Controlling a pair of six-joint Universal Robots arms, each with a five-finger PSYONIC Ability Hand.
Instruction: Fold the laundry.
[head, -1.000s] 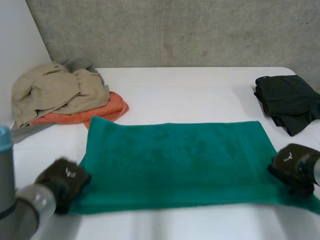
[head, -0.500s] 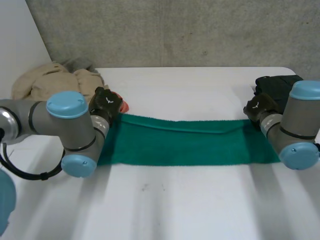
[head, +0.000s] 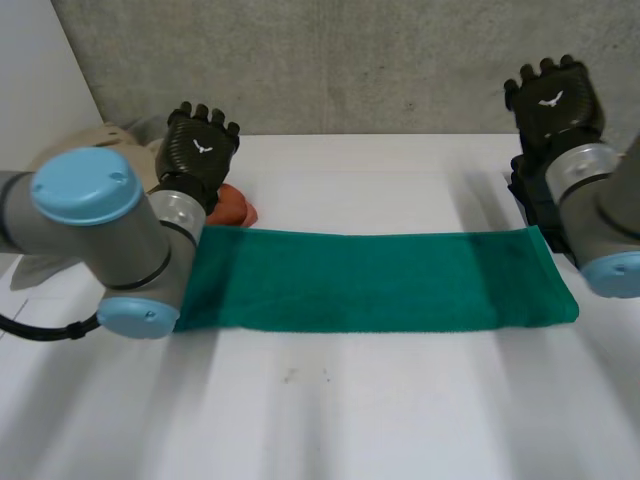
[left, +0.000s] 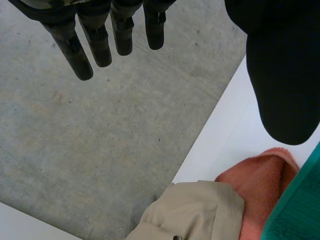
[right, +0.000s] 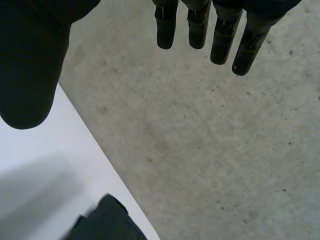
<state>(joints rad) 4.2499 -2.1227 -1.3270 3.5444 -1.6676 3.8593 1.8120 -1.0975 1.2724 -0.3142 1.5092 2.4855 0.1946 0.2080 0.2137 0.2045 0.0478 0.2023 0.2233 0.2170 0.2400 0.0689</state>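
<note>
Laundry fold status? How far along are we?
Done: the green towel lies folded into a long strip. In hand: nothing; left hand and right hand are raised and open. Left: likely more folds on it, then the beige garment, orange towel and dark garment.

Grey arms (head: 150, 250), light-blue caps (head: 85, 187); left robot hand (head: 200, 145), right robot hand (head: 553, 98) black

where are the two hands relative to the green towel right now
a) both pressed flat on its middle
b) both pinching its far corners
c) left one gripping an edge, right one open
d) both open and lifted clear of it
d: the left hand and right hand are raised beyond the far corners of the green towel, fingers straight and holding nothing, while it lies flat on the table.
</note>
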